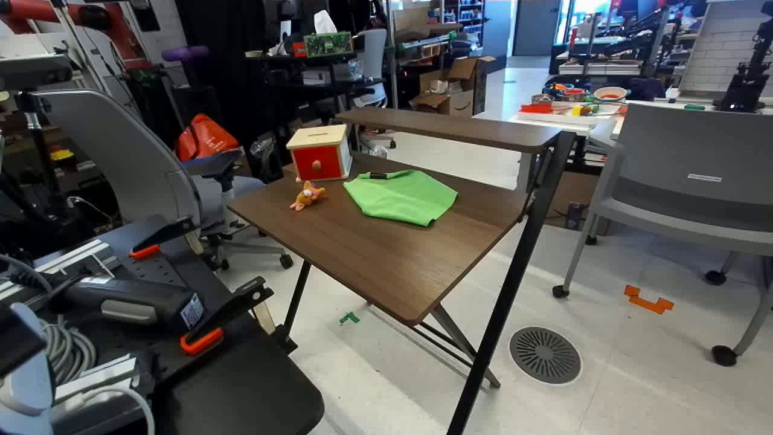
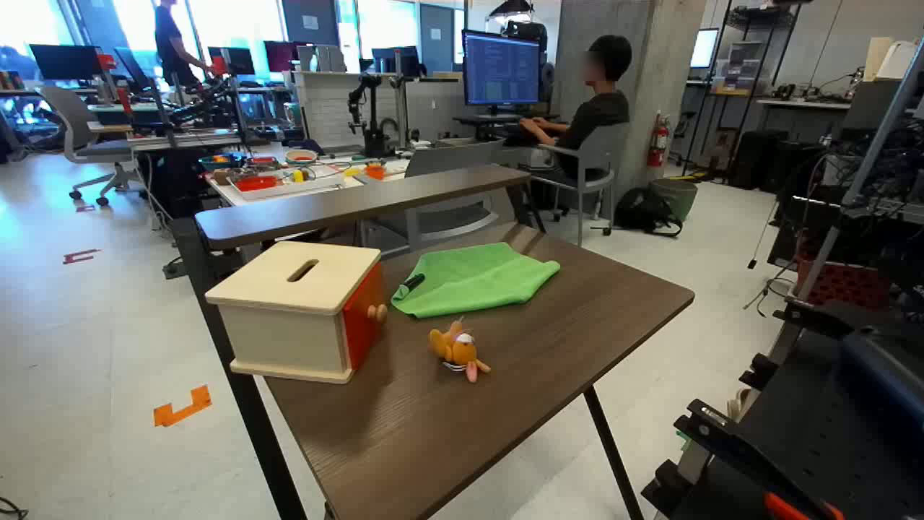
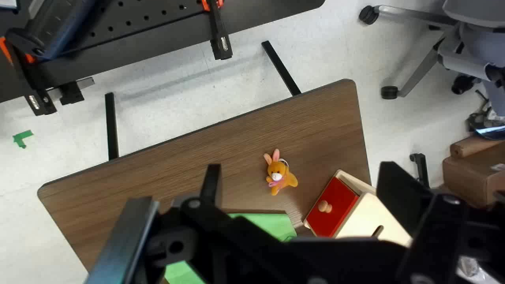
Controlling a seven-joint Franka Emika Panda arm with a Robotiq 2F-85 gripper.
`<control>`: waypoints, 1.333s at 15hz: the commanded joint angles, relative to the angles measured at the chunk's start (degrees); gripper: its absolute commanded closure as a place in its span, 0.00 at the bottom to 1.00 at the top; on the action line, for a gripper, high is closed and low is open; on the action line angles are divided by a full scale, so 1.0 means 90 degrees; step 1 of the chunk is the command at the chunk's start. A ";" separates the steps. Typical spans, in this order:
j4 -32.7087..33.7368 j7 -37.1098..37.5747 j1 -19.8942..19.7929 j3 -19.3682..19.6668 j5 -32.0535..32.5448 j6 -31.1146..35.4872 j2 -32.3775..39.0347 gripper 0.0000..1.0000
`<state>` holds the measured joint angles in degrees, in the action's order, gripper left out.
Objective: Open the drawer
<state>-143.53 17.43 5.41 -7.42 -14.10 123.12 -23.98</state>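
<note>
Spread wide and holding nothing, my gripper (image 3: 303, 183) looks down over the brown desk (image 3: 177, 165). Framed between my fingers (image 3: 213, 179) lie the soft rabbit (image 3: 280, 173) and, near it, the red drawer (image 3: 335, 217), set in its pale wooden box (image 3: 369, 215) by a desk corner. It seems pushed in, though from this steep angle I can't swear to it. I'd come down level with the round knob (image 3: 324, 206), grip it squarely and draw straight out, minding the rabbit and a box that might slide. Both exterior views show a dark marker (image 2: 413, 282) on the green cloth (image 2: 476, 278); in the wrist view my own gripper covers much of that cloth, and I can't find the marker.
</note>
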 commanded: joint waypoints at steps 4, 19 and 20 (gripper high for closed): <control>-0.0018 -0.0236 -0.0020 0.0059 0.0045 -0.0040 0.0015 0.00; 0.2239 -0.3946 0.0066 -0.0055 0.1801 0.2762 0.4232 0.00; 0.1903 -0.3437 0.0035 0.0036 0.1878 0.2471 0.3774 0.00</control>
<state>-126.43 -13.70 5.92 -6.92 2.75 145.63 10.15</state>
